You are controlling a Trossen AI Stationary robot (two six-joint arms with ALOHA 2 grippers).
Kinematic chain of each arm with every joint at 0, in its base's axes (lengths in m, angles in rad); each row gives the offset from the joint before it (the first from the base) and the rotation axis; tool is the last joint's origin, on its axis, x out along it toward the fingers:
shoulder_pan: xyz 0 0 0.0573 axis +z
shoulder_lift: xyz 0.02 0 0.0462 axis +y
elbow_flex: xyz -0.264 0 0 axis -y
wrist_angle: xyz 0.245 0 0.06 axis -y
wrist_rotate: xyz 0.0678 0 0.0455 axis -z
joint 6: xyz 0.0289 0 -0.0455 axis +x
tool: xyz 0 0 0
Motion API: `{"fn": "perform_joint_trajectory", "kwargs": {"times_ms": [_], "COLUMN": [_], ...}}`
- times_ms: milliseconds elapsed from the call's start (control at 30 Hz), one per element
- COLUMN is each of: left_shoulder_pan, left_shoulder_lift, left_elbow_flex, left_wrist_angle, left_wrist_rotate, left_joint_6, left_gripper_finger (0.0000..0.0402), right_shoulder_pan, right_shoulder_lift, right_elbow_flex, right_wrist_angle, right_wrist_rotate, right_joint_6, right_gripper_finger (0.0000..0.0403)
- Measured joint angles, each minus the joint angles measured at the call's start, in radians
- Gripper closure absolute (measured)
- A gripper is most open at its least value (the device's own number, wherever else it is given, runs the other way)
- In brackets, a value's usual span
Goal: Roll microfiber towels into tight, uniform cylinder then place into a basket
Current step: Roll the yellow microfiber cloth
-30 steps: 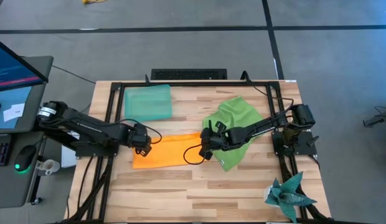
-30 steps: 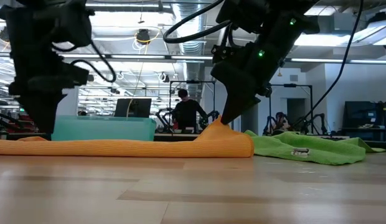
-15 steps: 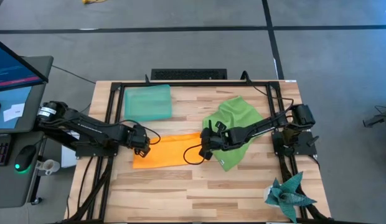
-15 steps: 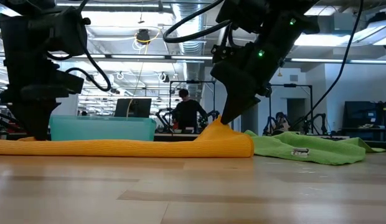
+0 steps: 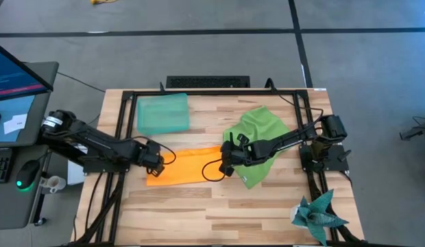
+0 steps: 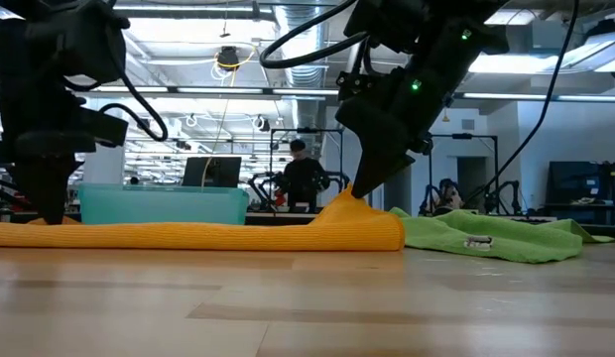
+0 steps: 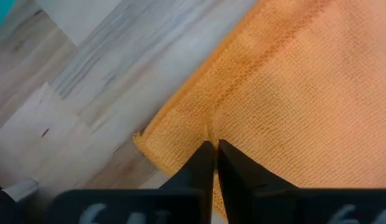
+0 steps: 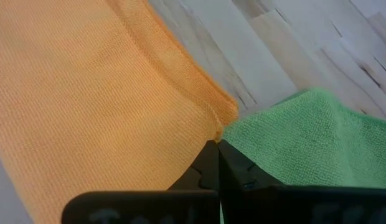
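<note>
Your left gripper [image 7: 211, 149] was pinched shut on the orange towel [image 5: 188, 167] at its left edge; your right gripper [image 8: 216, 148] was clamped on the opposite edge, beside the green towel [image 5: 257, 140]. The basket [image 5: 162, 113] sat just behind, well apart from both. Risk: thin pinches could slip, leaving the roll loose or skewed. How much cloth each jaw held was not visible.

The orange towel [image 7: 292, 81] is showing a matt, finely woven cloth with a stitched hem, and the green towel [image 8: 305, 143] is looking softer and fuzzy. The table [image 5: 219, 213] is showing smooth pale wood, and the basket [image 5: 162, 114] is looking like translucent plastic.
</note>
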Motion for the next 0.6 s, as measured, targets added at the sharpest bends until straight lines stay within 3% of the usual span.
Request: {"fn": "perform_joint_trajectory", "kwargs": {"times_ms": [300,600], "left_shoulder_pan": [-0.132,-0.210], "left_shoulder_lift": [0.000,0.000], "left_elbow_flex": [0.007,0.100], "left_wrist_angle": [-0.006,-0.018], "left_wrist_rotate": [-0.023,-0.072], "left_joint_6": [-0.132,-0.149], "left_gripper_finger": [0.0399,0.0401], "right_shoulder_pan": [0.000,0.001], "right_shoulder_lift": [0.000,0.000], "right_elbow_flex": [0.000,0.000], "right_wrist_angle": [0.000,0.000], "right_wrist_rotate": [0.001,0.001], "right_joint_6": [-0.004,-0.004], "right_gripper_finger": [0.0393,0.0393]}}
